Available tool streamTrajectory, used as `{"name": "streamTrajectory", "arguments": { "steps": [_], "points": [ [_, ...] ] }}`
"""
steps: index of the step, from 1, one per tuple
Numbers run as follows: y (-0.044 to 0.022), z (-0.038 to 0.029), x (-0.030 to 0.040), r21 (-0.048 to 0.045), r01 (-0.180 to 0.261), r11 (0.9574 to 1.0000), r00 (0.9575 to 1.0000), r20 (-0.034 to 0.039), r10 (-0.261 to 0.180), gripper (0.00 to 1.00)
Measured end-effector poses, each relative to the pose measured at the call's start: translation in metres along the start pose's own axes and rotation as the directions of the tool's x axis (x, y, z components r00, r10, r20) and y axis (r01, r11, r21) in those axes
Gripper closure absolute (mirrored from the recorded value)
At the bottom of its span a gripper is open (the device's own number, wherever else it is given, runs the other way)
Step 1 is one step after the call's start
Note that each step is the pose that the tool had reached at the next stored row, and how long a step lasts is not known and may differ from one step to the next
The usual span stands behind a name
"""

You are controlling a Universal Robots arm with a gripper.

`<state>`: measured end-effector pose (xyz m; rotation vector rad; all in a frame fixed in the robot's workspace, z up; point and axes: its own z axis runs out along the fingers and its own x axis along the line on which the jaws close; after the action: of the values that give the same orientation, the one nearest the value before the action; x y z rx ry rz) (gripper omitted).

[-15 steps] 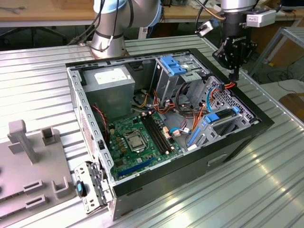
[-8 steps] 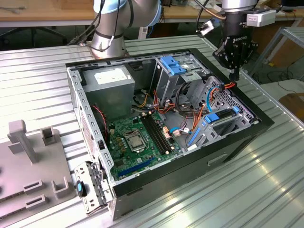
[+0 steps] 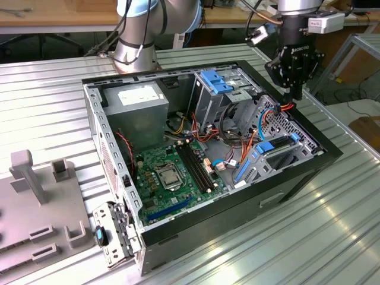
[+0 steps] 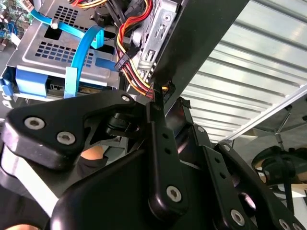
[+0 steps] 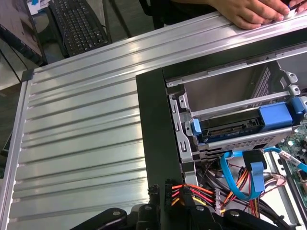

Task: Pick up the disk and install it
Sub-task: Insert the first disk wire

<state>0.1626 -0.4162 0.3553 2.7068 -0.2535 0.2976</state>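
One plug is what you are holding, as far as these views go. Your gripper (image 3: 295,92) is hanging over the rim of the case (image 3: 249,205) at the exterior view's right. Its fingers are drawn almost together, and the black plug (image 5: 169,186) of the red, orange and yellow wire bundle (image 5: 199,190) is sitting between them. I am judging that as a pinch on the plug, because the wires are rising out of the case to the rim rather than lying slack inside it.

The disk (image 5: 232,126) is not in your grip. It is lying flat in the drive cage (image 3: 276,124) inside the case, just under that same rim, with its blue bracket (image 5: 277,115) framing it. It is looking seated there, so the carrying part of the job is reading as done. Blue data cables (image 5: 225,167) are looping just beside the cage.

Your arm (image 3: 142,24) is rising from behind the case and coming down with the wrist tilted off straight down. The fingers are therefore pointing down at a slant at the rim, and the gripper body is standing above the case. A person's hand (image 5: 249,12) is resting on the table (image 3: 309,237) beyond the case.
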Motion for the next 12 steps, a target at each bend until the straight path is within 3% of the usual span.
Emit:
{"name": "streamTrajectory", "arguments": {
  "steps": [10, 12],
  "points": [
    [-0.0016, 0.0032, 0.0020, -0.0015, -0.005, 1.0000, 1.0000, 0.0030, 0.005, 0.70],
    [-0.0021, 0.0045, 0.0017, -0.0063, -0.017, 0.9998, 0.9998, 0.0130, 0.018, 0.70]
  ]
}}
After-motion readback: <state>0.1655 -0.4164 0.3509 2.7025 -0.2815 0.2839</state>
